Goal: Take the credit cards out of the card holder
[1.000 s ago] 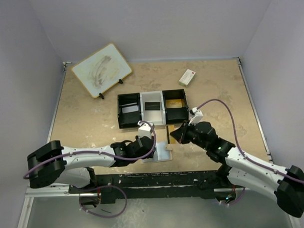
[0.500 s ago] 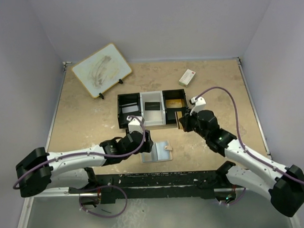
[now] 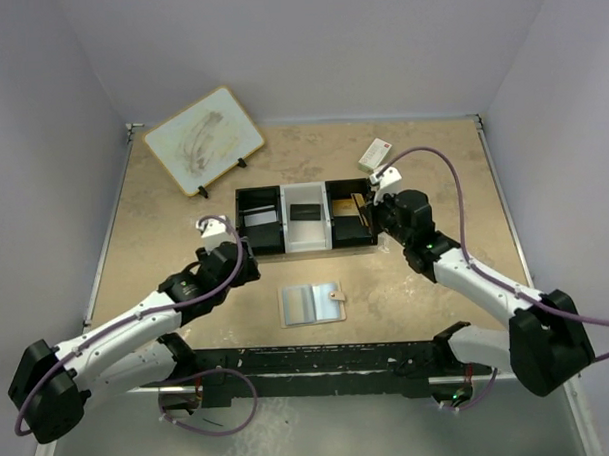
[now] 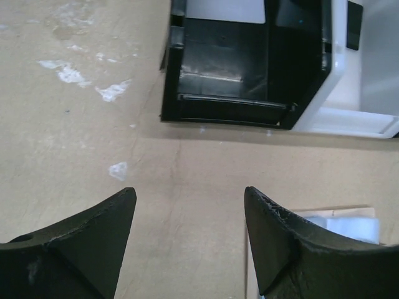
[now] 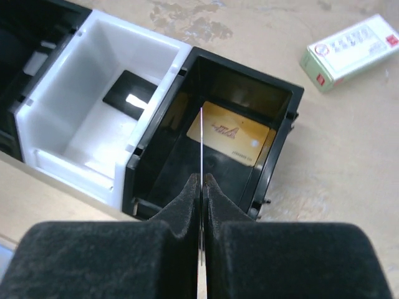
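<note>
Card holder [image 3: 311, 304] lies open and flat on the table [image 3: 164, 223], just to the right of the left gripper [image 4: 190, 199], whose jaws stand wide and empty. Right gripper [image 5: 201, 177] pinches a thin card [image 5: 202, 137] (seen edge-on) over the right black compartment of the tray [image 5: 156, 68]; a gold card [image 5: 229, 142] lies inside, just ahead of its fingertips.

Overhead looking down at table [image 3: 165, 233], wrist views close, sharing tray [image 3: 307, 246]
</note>
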